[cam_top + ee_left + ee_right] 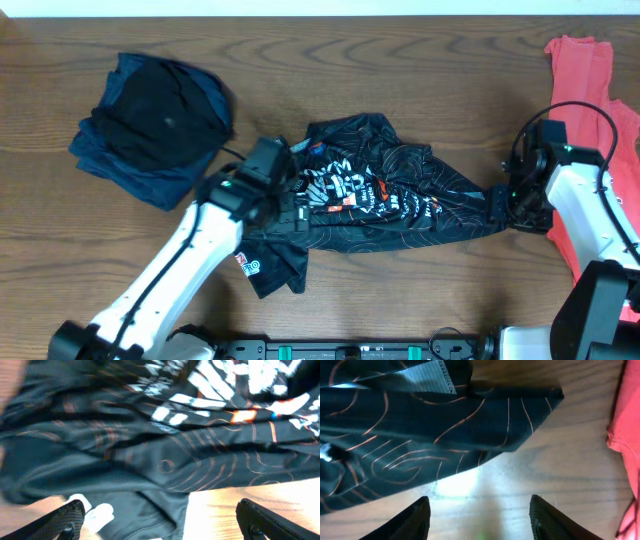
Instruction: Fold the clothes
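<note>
1. The crumpled black sports jersey with white lettering and thin orange contour lines lies bunched in the middle of the brown wooden bench. One flap trails toward the near edge, under my left arm.
2. My left pincer is released. Its fingers are spread wide and hold nothing, with jersey folds just ahead of them and partly between them.
3. My right pincer is also released. There is bare wood between its fingers, and the jersey's right-hand corner sits just beyond the tips.
4. The coral-red T-shirt lies just beside my right arm. The pile of navy and black garments sits well apart at the far left.
5. Risk: the cloth on the left is stacked in several layers. If I close there, I may pinch more than one layer and drag the whole bundle instead of spreading it.
6. Risk: the right corner is thin and flat against the wood. A shallow approach could push it away or miss it.
7. Risk: if my right arm swings outward, it could snag the coral shirt.
</note>
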Controlling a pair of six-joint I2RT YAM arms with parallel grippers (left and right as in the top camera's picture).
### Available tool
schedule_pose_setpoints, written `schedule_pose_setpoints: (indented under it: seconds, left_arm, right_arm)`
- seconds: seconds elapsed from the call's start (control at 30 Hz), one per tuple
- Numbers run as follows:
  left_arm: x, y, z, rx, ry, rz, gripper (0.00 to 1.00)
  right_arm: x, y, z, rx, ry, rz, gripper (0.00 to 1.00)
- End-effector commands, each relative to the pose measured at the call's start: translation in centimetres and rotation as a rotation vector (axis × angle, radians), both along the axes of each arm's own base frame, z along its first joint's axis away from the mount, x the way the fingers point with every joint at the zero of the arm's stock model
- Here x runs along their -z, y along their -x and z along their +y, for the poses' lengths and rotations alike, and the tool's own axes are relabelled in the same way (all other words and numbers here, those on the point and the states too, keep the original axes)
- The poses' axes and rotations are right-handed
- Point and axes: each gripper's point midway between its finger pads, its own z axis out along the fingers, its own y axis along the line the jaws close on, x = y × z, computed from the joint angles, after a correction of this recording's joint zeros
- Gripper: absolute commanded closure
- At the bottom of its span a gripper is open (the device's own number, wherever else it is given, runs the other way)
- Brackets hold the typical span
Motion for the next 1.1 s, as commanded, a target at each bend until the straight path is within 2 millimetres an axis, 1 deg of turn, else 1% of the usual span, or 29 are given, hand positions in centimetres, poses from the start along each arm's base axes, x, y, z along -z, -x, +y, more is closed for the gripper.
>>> schedule_pose_setpoints:
  seconds: [0.0, 0.13, 0.23, 0.3, 0.37, 0.4, 0.43, 0.47, 0.53, 0.57, 0.67, 0.77, 0.83, 0.87, 0.97, 1.03, 1.07]
  left_arm:
    - [0.0, -0.4, 1.5, -0.031, -0.041, -0.001, 0.02]
    - [0.4, -0.2, 2.2, -0.050, -0.047, 0.012, 0.02]
    - [0.4, -0.2, 2.2, -0.053, -0.046, 0.012, 0.02]
    - [0.4, -0.3, 2.2, -0.052, -0.045, 0.010, 0.02]
    - [0.4, -0.4, 2.2, -0.052, -0.044, 0.006, 0.02]
    - [0.4, -0.4, 2.1, -0.053, -0.043, 0.003, 0.02]
    - [0.4, -0.5, 2.1, -0.052, -0.042, 0.001, 0.02]
    - [0.4, -0.5, 2.1, -0.053, -0.041, 0.000, 0.02]
    - [0.4, -0.5, 2.1, -0.053, -0.041, 0.000, 0.02]
    - [0.4, -0.5, 2.1, -0.053, -0.041, 0.000, 0.02]
    - [0.4, -0.6, 2.1, -0.052, -0.041, -0.001, 0.02]
    - [0.4, -0.6, 2.1, -0.052, -0.040, -0.004, 0.02]
    - [0.4, -0.6, 2.1, -0.052, -0.039, -0.004, 0.02]
    - [0.3, -0.7, 2.1, -0.053, -0.039, -0.006, 0.02]
    - [0.3, -0.9, 2.0, -0.053, -0.035, -0.015, 0.02]
    - [0.3, -1.0, 1.9, -0.053, -0.032, -0.021, 0.02]
    - [0.3, -1.1, 1.9, -0.053, -0.032, -0.022, 0.02]
  right_arm:
    - [0.7, -0.1, -0.4, 0.024, 0.023, -0.027, 0.37]
    - [2.2, -0.6, -0.6, 0.025, 0.037, -0.075, 0.37]
    - [3.2, -0.8, -0.9, 0.025, 0.056, -0.104, 0.37]
    - [3.7, -1.4, -0.9, 0.026, 0.060, -0.139, 0.37]
    - [4.1, -1.6, -1.0, 0.026, 0.063, -0.160, 0.40]
    - [4.3, -1.5, -1.0, 0.026, 0.063, -0.158, 0.43]
    - [4.4, -1.3, -0.9, 0.026, 0.062, -0.153, 0.47]
    - [4.5, -1.0, -0.9, 0.026, 0.061, -0.144, 0.53]
    - [4.6, -0.4, -0.8, 0.026, 0.057, -0.122, 0.78]
    - [4.6, -0.3, -0.8, 0.026, 0.055, -0.116, 0.99]
    - [4.6, 0.2, 0.4, 0.025, -0.009, -0.094, 0.99]
    - [3.5, 1.6, 2.6, 0.029, -0.136, -0.025, 0.99]
    - [1.9, 1.9, 3.9, 0.036, -0.212, 0.009, 0.99]
    - [1.1, 1.8, 4.0, 0.037, -0.223, 0.017, 0.99]
    - [-1.8, 0.3, 3.7, 0.034, -0.212, -0.011, 0.99]
    - [-3.6, -1.5, 3.2, 0.047, -0.191, -0.071, 0.99]
    - [-4.3, -2.8, 3.0, 0.045, -0.183, -0.120, 0.99]
